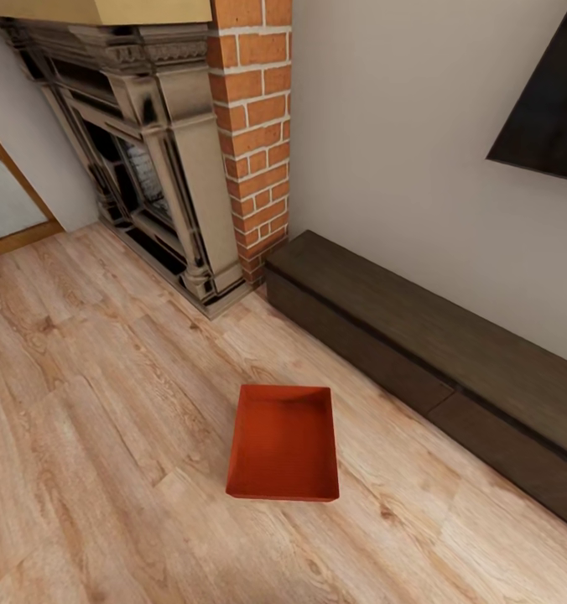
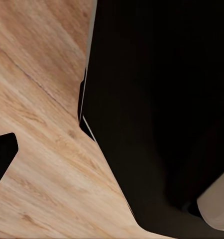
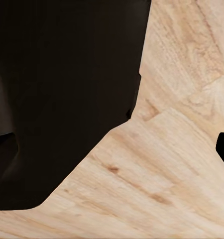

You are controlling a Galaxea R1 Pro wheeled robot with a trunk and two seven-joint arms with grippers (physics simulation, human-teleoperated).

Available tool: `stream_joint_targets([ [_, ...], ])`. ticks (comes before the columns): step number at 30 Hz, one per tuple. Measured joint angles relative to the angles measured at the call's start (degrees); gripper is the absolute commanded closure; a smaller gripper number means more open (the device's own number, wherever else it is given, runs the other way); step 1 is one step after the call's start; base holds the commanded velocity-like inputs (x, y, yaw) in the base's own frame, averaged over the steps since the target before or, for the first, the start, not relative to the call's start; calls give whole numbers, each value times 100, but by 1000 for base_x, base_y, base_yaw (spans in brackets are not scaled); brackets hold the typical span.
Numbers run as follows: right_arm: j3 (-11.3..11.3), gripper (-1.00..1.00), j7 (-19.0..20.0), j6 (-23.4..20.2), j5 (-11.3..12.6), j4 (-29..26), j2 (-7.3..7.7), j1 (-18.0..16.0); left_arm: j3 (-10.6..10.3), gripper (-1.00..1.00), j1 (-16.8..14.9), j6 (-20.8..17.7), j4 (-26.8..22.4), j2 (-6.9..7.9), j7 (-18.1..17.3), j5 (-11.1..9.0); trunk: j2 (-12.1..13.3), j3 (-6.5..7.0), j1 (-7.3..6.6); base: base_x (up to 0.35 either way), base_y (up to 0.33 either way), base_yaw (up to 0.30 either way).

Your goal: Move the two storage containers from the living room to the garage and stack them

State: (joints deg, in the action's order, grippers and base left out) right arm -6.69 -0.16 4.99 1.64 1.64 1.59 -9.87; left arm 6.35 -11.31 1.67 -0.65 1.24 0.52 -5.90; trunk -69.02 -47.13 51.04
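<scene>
Before us in the head view spreads the light wood plank floor (image 1: 107, 436) of the living room, its boards running diagonally across the frame. Behind it rises a plain pale wall (image 1: 401, 143). Along the foot of that wall on our right runs a long dark low bench (image 1: 451, 352), its top bare. To our left stands the ornate fireplace (image 1: 141, 159), grey-brown and heavily moulded, with the red brick chimney (image 1: 254, 126) touching its right side and reaching down to the near end of the bench. A corner of the wall-mounted black TV (image 1: 548, 109) shows at the upper right, above the bench. At the far left edge we see a wood-framed doorway (image 1: 11, 201).

One storage container (image 1: 284, 442) sits upright on the plank floor, out in the open in front of the bench and well apart from the fireplace. It is orange-red, rectangular, thin-walled and lidless, and its inside is empty.

In both wrist views we see plank floor beside large black shapes (image 2: 162, 109), which we cannot identify. We cannot tell whether the fingers of either gripper are open or closed.
</scene>
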Motion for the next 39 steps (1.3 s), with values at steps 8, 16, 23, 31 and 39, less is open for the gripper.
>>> stream_joint_targets([
  [8, -2, -100, 0, 1, -2, 0, 0, 1, 0, -100, 0, 0, -3, 0, 9, 4, -321, -144, 176, 0, 0, 0],
  [16, -9, -100, 0, -4, -2, 1, -8, 0, -1, -100, 0, 0, -3, 0, 9, 0, -642, -287, 352, 0, 0, 0],
  [23, -9, -100, 0, 4, 0, 0, 0, 1, -1, -100, 0, 0, 4, 0, 9, 0, -923, -413, 505, 0, 0, 0],
  [31, -9, -100, 0, 4, -2, 0, 0, 0, -1, -100, 0, 0, 6, 0, 9, -1, -1244, -557, 681, 0, 0, 0],
  [39, -9, -100, 0, 4, -4, -1, 0, 0, -1, -100, 0, 0, 0, 0, 9, -1, -1565, -700, 857, 0, 0, 0],
])
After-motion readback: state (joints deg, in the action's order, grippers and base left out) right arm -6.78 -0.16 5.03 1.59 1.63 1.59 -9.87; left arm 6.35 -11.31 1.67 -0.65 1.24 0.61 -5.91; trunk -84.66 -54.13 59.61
